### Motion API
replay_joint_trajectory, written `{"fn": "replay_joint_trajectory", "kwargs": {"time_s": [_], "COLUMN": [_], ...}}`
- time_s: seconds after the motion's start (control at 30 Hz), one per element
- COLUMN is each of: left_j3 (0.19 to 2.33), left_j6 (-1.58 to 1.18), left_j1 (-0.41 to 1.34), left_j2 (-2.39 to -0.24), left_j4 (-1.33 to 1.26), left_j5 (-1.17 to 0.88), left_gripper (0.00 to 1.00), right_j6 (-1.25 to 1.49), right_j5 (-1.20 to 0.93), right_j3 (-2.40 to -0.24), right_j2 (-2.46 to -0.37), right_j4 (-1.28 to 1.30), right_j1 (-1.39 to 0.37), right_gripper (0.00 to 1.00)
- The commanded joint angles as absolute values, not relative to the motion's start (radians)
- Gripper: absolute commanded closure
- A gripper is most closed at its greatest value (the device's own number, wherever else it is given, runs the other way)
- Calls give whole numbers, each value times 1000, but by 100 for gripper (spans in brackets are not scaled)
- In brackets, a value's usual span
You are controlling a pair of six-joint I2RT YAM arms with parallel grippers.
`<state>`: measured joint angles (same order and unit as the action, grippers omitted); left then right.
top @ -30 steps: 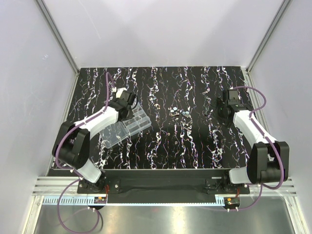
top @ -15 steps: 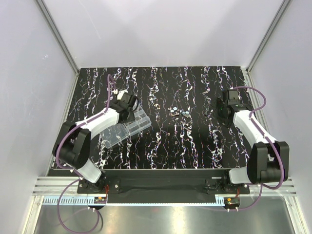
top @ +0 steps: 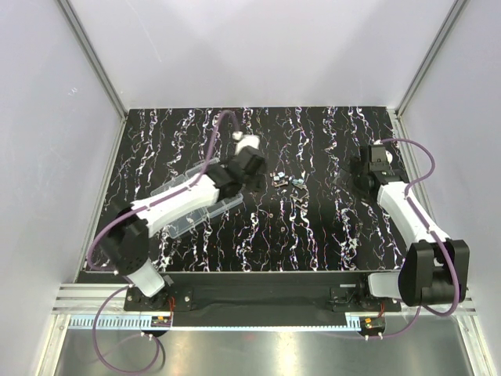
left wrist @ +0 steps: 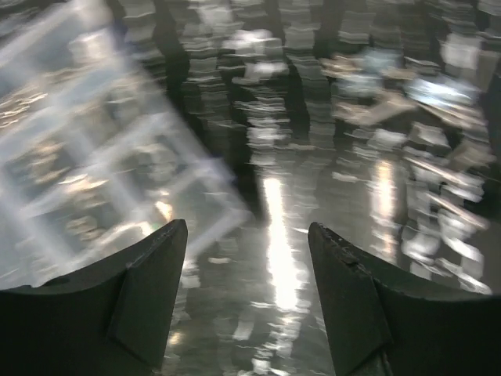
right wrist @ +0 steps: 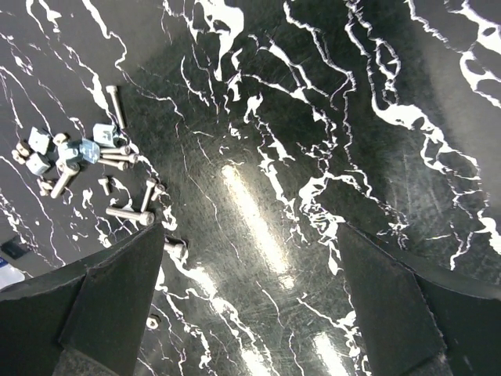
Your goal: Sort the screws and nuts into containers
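Screws (right wrist: 125, 213) and nuts (right wrist: 82, 150) lie loose on the surface (top: 313, 235), right of the clear organiser box (left wrist: 102, 157). The left fingers (left wrist: 149, 290) stand parted and empty beside the box. The right fingers (right wrist: 117, 290) gape wide, empty, near the pile.

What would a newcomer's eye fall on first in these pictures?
The black, white-veined table dominates. At its middle lies a small heap of screws and nuts. The left gripper hangs open beside the clear box.
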<state>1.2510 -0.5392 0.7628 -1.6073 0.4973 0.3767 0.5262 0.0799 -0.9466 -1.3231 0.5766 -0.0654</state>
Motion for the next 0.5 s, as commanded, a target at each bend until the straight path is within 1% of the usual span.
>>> {"fn": "replay_joint_trajectory", "kwargs": {"time_s": [0.0,0.17,0.47], "left_j3": [1342,1431,1473], "left_j6": [-517,-500,-549], "left_j1": [851,971,1068], "left_j2": [-1722,-1830,-1936], "left_j4": [453,462,532], "left_j5": [299,250,250], "left_gripper": [30,28,28], "right_j6": [542,538,535], "right_j5": [138,170,161], "right_j3": [-936,-905,-850], "right_j2": [-1270,-1215,-1137], "right_j4": [595,612,612], "right_j1": [-69,-68,-68], "right_gripper": [0,1,0]}}
